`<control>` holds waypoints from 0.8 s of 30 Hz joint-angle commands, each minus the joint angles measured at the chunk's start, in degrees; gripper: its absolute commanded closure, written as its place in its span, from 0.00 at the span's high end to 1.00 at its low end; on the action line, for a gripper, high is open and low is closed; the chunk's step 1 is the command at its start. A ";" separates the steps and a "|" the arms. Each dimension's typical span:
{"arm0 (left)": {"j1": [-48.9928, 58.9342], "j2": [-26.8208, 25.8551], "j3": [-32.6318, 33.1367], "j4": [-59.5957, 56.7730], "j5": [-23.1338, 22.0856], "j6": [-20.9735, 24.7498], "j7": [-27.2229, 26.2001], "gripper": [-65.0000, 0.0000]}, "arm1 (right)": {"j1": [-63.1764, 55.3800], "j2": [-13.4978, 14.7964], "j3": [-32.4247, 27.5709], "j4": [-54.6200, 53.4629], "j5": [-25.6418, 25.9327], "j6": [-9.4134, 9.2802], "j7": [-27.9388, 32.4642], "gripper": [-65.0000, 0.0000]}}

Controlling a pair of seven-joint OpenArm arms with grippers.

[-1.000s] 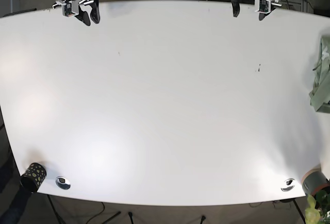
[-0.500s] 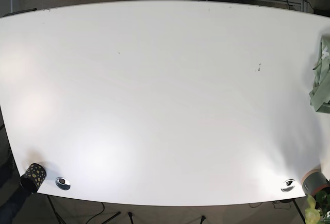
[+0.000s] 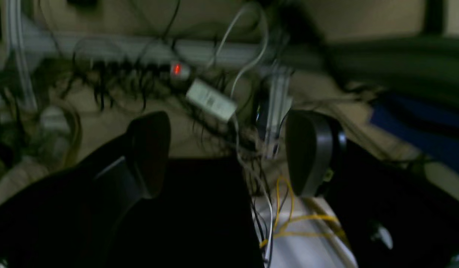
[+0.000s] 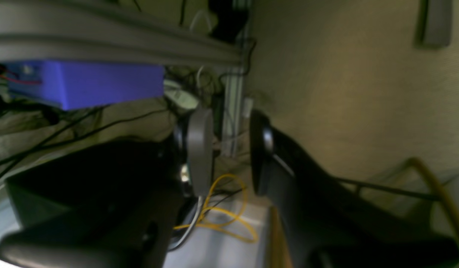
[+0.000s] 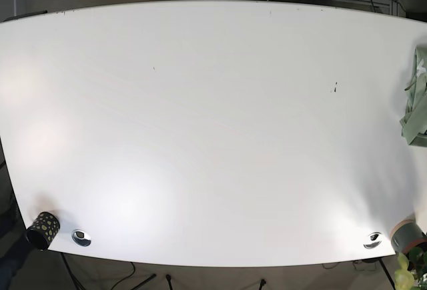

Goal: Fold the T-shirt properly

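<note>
The white table [image 5: 200, 137] lay bare across most of its top, with a pale green T-shirt [image 5: 417, 100] bunched at its right edge, partly out of view. Neither arm showed from the base view. The left gripper [image 3: 229, 152] hung over a tangle of cables [image 3: 147, 82], fingers spread wide, holding nothing. The right gripper [image 4: 225, 152] stood narrowly parted, empty, near a blue box [image 4: 88, 83].
</note>
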 commanded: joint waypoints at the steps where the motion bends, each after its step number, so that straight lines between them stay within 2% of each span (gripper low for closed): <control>1: -2.30 -0.36 0.12 -6.03 3.36 -0.26 -0.49 0.68 | 1.27 0.50 -0.84 -3.75 0.21 0.40 0.64 0.24; 4: -6.52 -0.45 0.03 -13.06 5.38 -0.26 -1.37 0.68 | 4.96 0.24 -2.25 -8.76 -1.73 0.40 0.82 0.24; 7: -9.86 -0.63 0.03 -19.13 5.47 -0.17 -3.22 0.68 | 8.92 -0.12 -3.13 -14.12 -4.54 0.40 0.91 0.24; 10: -12.59 -0.72 0.03 -24.14 5.47 0.09 -3.22 0.68 | 12.00 -1.79 -3.39 -18.34 -6.39 0.40 0.91 0.24; 15: -17.95 -0.80 0.12 -32.14 7.14 4.84 -3.39 0.68 | 16.83 -2.66 -3.48 -24.85 -9.55 0.40 0.91 0.24; 20: -21.47 -0.36 0.12 -38.47 10.21 8.62 -5.68 0.68 | 21.05 -3.54 -3.65 -30.30 -10.08 0.40 0.91 0.24; 24: -25.95 -0.54 0.12 -44.97 10.21 10.20 -6.03 0.68 | 24.57 -4.25 -3.74 -34.69 -10.08 0.40 0.82 0.24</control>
